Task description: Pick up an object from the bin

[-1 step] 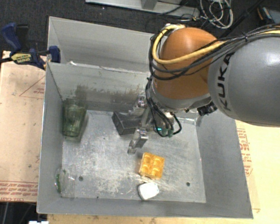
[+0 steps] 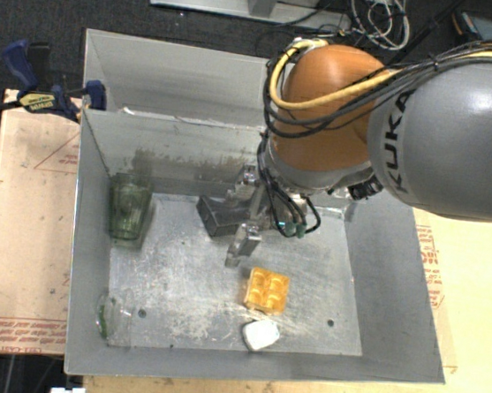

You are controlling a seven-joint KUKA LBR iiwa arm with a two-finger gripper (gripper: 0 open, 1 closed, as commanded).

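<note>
The hand (image 2: pixel 242 242) hangs low over the middle of the grey bin (image 2: pixel 92 217), under the orange cover (image 2: pixel 330 95) of the arm, which comes in from 3 o'clock. I cannot tell whether the hand is open or closed, and I see nothing held in it. Its tip is close to the bare floor of the bin; whether it touches the floor I cannot tell.

Two things lie nearest to it. A dark grey flat block (image 2: pixel 217 216) lies just beside the hand, at about 10 o'clock from it, close to the back wall. A square orange-yellow block with a raised waffle pattern (image 2: pixel 266 290) lies near the hand at 5 o'clock, apart from it.

A small white rounded piece (image 2: pixel 259 334) lies at 6 o'clock, near the front edge of the floor and just below the orange-yellow block. A green see-through cup (image 2: pixel 128 211) lies at 9 o'clock against the left wall. A small clear greenish thing (image 2: pixel 108 316) lies in the corner at 7 o'clock.
</note>
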